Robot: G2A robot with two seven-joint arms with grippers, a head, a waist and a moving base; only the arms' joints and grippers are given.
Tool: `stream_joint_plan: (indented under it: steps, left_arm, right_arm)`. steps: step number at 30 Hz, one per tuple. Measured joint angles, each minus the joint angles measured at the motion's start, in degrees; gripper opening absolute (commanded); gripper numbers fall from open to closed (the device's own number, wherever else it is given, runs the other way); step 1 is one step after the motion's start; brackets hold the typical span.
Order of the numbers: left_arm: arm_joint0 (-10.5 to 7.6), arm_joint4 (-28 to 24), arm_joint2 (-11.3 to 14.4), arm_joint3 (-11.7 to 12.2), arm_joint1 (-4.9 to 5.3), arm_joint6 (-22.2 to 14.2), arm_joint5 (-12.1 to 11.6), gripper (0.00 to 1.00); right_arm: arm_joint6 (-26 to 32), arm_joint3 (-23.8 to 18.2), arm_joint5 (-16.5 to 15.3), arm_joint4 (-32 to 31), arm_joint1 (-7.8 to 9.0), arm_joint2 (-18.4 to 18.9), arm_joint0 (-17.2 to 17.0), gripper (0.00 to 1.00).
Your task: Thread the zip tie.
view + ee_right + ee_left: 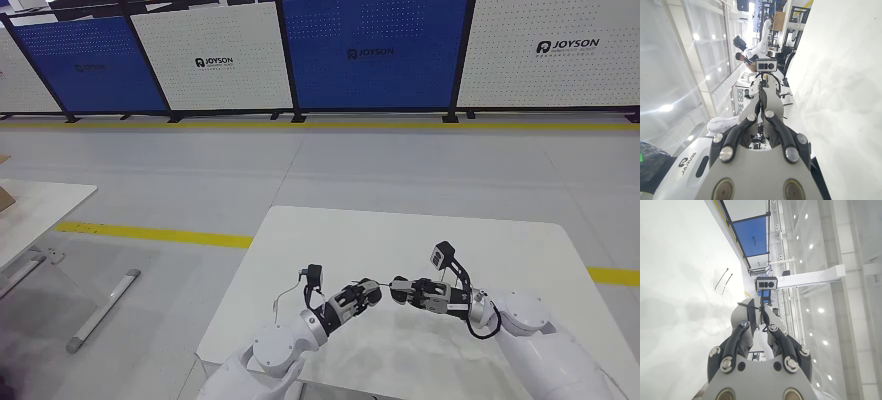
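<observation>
while the left gripper (761,308) meets the right gripper (761,92) tip to tip above the table (400,235), we see the left jaws closing on the zip tie (746,305), which sticks out sideways. the right jaws are pressed together; if they grasp it, we cannot tell.

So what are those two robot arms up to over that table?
They're working on a black zip tie. The left hand is closing on it above the white table, and the right hand, already shut, faces it closely. Whether it's threaded can't be seen. Two spare ties lie on the table.
</observation>
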Motion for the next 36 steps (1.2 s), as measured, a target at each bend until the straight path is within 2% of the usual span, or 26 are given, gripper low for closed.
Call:
stream_joint_plan:
  steps: [17,18,20,21,23,24,36]
  left_arm:
    - [-0.16,1.1,0.4,0.0,0.06,0.1,0.2,0.00]
    - [-0.15,1.2,0.5,-0.1,0.07,0.1,0.3,0.00]
    - [-0.13,1.3,0.5,-0.2,0.08,0.1,0.4,0.00]
    - [-0.13,1.3,0.5,-0.3,0.08,0.1,0.4,0.00]
    - [-0.15,1.1,0.5,-0.4,0.10,0.1,0.6,0.00]
    - [-0.16,1.1,0.4,-0.5,0.11,0.1,0.6,0.00]
    - [-0.04,1.5,-0.4,-1.0,0.31,0.9,2.3,0.00]
  right_arm:
    - [-0.4,-0.3,0.2,-0.1,0.00,0.0,-0.3,0.00]
    - [-1.2,-1.0,0.6,-0.5,0.01,0.1,-0.7,0.09]
    - [-1.8,-1.9,1.2,-1.1,0.11,0.4,-1.1,0.40]
    - [-1.8,-2.2,1.5,-1.3,0.17,0.5,-1.3,0.62]
    - [-1.7,-2.7,1.9,-1.8,0.30,0.9,-1.6,0.97]
    - [-1.6,-2.9,2.0,-2.0,0.35,1.1,-1.8,1.00]
    - [-1.4,-4.2,1.8,-1.5,1.31,5.3,-4.2,1.00]
